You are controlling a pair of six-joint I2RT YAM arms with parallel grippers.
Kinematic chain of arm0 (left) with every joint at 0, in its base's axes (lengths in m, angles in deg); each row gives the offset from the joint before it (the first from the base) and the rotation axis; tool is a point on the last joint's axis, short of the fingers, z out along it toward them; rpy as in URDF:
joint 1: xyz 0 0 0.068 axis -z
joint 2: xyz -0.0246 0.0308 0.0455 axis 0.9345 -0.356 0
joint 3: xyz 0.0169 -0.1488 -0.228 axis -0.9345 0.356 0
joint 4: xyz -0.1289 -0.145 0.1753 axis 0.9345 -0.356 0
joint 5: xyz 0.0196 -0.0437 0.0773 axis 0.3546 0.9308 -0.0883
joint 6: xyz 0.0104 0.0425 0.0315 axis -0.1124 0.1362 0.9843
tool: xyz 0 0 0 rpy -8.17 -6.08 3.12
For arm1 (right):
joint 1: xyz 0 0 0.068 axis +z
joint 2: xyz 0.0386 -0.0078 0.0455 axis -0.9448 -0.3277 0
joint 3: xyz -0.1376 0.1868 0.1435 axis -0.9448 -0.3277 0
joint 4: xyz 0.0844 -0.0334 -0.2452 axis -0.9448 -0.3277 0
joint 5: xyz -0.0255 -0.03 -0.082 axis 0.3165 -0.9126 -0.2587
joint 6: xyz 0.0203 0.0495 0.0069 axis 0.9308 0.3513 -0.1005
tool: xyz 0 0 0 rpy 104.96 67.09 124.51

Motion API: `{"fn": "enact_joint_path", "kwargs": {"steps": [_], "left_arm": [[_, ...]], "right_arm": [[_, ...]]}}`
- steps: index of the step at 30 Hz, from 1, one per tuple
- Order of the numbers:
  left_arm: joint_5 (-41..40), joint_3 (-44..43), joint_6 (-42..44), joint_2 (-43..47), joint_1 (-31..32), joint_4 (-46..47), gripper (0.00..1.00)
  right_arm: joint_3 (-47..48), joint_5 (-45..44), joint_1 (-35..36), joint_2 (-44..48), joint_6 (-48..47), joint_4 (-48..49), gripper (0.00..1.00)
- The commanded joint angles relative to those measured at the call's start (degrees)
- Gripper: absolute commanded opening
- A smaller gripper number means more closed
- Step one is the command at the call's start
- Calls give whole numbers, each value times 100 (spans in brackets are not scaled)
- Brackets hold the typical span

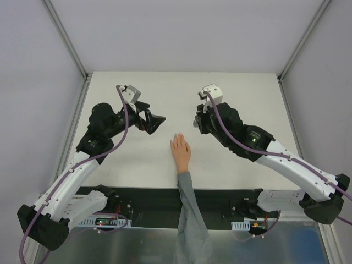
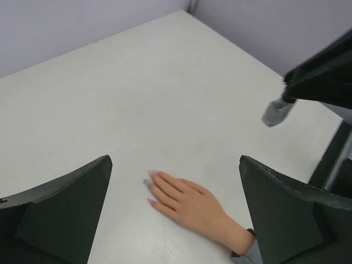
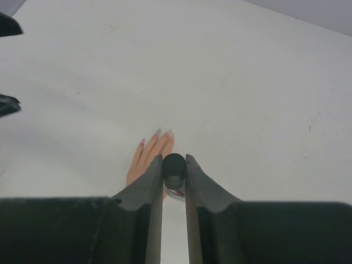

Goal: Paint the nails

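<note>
The left gripper's (image 2: 175, 159) 2 dark wedge-shaped fingers (image 2: 66, 209) stand wide apart. Between them, the small peach-coloured mannequin hand (image 2: 190, 203) lies palm down on the white table (image 2: 137, 93), its nails (image 2: 149, 173) pointing left and a grey sleeve (image 2: 250, 254) at its wrist. At upper right, the black right gripper (image 2: 291, 91) pinches a small grey cylindrical piece (image 2: 276, 113) above the table.

a flat matte white tabletop (image 1: 137, 165) filled the middle. pale grey panel walls (image 1: 33, 66) enclosed it, with silver metal posts (image 1: 66, 38) at 11 and 1 o'clock. a small dark round-topped bottle (image 3: 174, 164) hung just off centre, toward 2 o'clock.
</note>
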Motion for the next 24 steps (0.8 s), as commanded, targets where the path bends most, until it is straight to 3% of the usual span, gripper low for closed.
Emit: {"fn": "enact_joint_path", "kwargs": {"steps": [1, 5, 13, 24], "left_arm": [[-1637, -389, 124, 37, 29, -476, 99], [-2191, -452, 107, 46, 29, -600, 99], [-2500, -434, 54, 99, 29, -740, 99], [-2509, -399, 54, 99, 29, -723, 99]], "right_arm": [[-401, -1043, -249, 500, 831, 264, 0], [-1183, -2081, -688, 870, 1640, 230, 0], [-3125, -2979, -2075, 1371, 3126, 150, 0], [-4164, -2233, -3457, 660, 3338, 1284, 0]]}}
